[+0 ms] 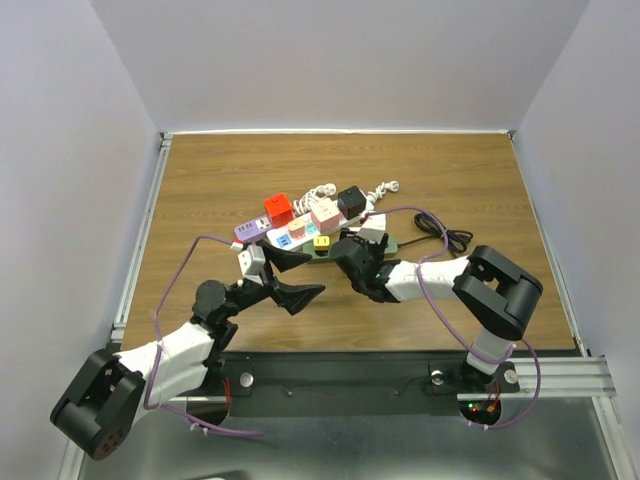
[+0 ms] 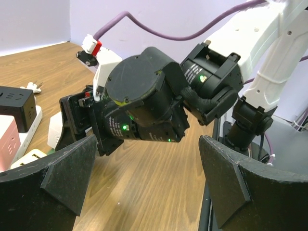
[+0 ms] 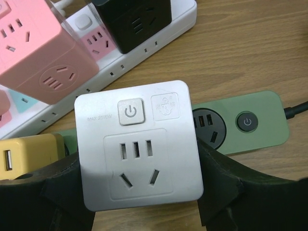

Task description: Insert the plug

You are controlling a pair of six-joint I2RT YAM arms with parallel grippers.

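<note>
The plug [image 3: 139,144] is a white square adapter with a power button and sockets on its top face. It sits over the green power strip [image 3: 260,120], whose round socket shows just to its right. My right gripper [image 3: 142,192] is shut on the plug, one black finger against each side. From above, the plug [image 1: 372,232] lies just beyond the right gripper [image 1: 365,250]. My left gripper [image 2: 149,178] hangs open over bare wood with nothing between its fingers, facing the right arm's wrist [image 2: 144,101]. In the top view the left gripper [image 1: 290,280] is left of the right one.
A white power strip [image 3: 159,38] behind the green one carries a pink cube [image 3: 33,53] and a black cube [image 3: 134,24]. A yellow adapter [image 3: 24,154] sits at the left. A red cube [image 1: 278,208] and a coiled black cable [image 1: 450,238] also lie on the table.
</note>
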